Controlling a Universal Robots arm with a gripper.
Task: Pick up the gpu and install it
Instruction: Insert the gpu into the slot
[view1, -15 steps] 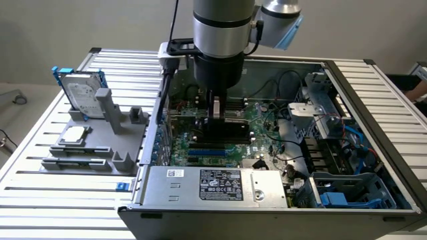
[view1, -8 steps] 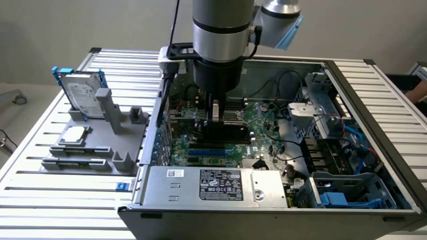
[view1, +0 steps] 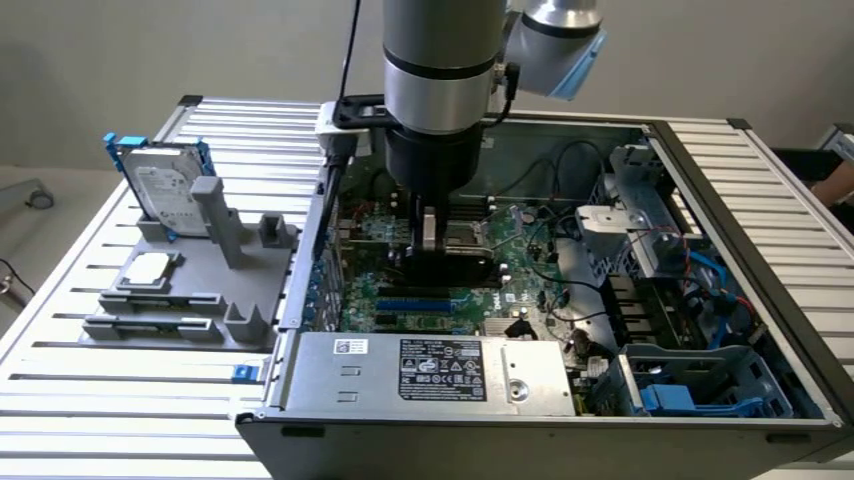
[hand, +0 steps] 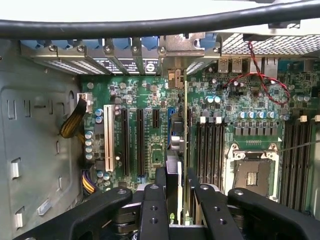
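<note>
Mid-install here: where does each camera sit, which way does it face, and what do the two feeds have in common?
Exterior view: raised and off the arm, looking down into the open computer case on the slatted table; the arm hangs into the case with the gripper low.
Wrist view: on the wrist, looking along the black fingers at the motherboard; the gpu stands edge-on between them.
Shared: the gripper shut on the gpu, over the motherboard.

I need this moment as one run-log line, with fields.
gripper: shut on gpu | gpu: upright, edge-down over motherboard | place: inside open computer case | seated: cannot tell
</note>
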